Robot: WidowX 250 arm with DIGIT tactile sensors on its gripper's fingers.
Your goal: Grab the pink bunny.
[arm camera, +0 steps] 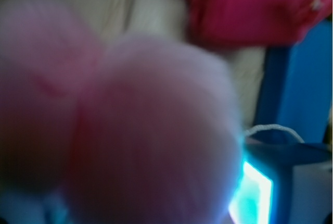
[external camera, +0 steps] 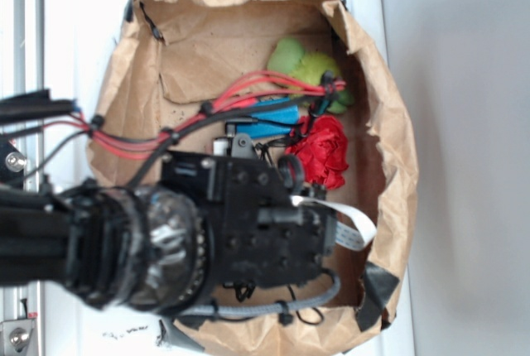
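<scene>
Jaws: state cannot be told; gripper (external camera: 269,128) mostly hidden behind own black arm body in exterior view. Wrist view: pink bunny (arm camera: 151,140) fills frame, very blurred, pressed close to camera; thin cream loop (arm camera: 273,128) at 3 o'clock. Red fabric rose (arm camera: 250,8) at 1 o'clock, cut off. Exterior view: green plush toy (external camera: 302,62) at top inside brown paper bag (external camera: 389,116).

A white table (external camera: 83,58) fills the exterior view under bright, even light, with a paler grey-white surface (external camera: 464,124) running down the right side. At the left edge stands a metal rail (external camera: 29,33) with a bolt (external camera: 14,161) beside it. A crumpled brown paper bag (external camera: 389,124) lies open on the table.
</scene>
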